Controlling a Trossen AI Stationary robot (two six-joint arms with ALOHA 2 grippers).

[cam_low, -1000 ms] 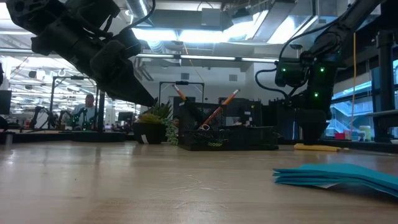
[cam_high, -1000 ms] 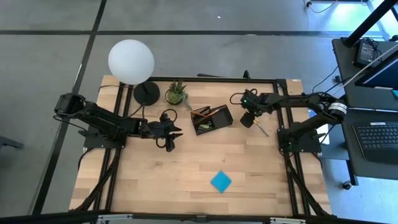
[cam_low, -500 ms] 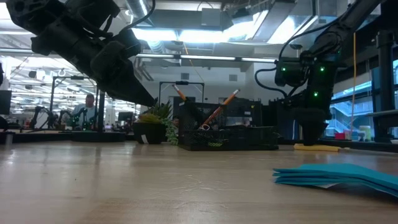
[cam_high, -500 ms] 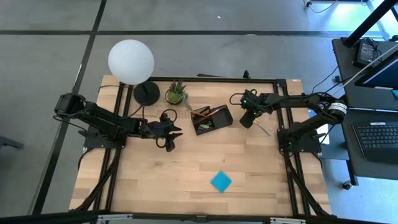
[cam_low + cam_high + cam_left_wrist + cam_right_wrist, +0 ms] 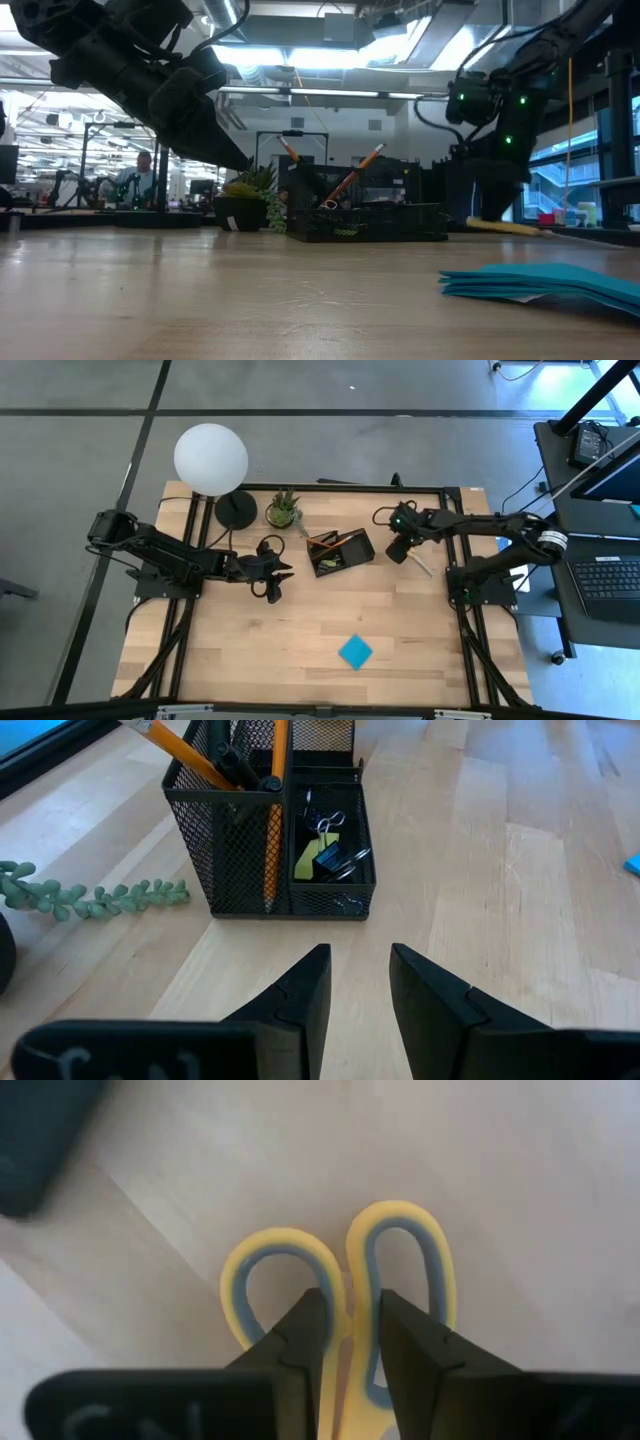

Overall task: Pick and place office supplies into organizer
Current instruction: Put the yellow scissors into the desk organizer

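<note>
The yellow-handled scissors [image 5: 395, 1260] lie right of the organizer, and my right gripper [image 5: 350, 1342] is shut on them; their blade [image 5: 422, 566] points toward the table's near right. The organizer [image 5: 340, 550], a black mesh tray, holds orange pencils, black clips and a yellow block [image 5: 312, 860]. The blue sticky-note pad [image 5: 355, 651] lies flat on the table nearer the near edge. My left gripper [image 5: 358, 985] hovers open left of the organizer, pointing at it. My right gripper pinches the scissors between its two fingers where the two yellow handle loops meet [image 5: 352, 1295], coming from above and pointing down. The handle end [image 5: 478, 223] is raised off the table, and the scissors slope down toward the blade end [image 5: 540, 232].
A lamp with a white globe [image 5: 210, 457] and round black base [image 5: 236, 510] stands at the far left, with a small potted plant [image 5: 283, 510] beside it. Bare wood lies between the organizer and the sticky-note pad. A person shows in the room beyond the table.
My right gripper has risen a little while shut on the scissors. Their handle end has come up off the table, so they now slope instead of lying flat.
</note>
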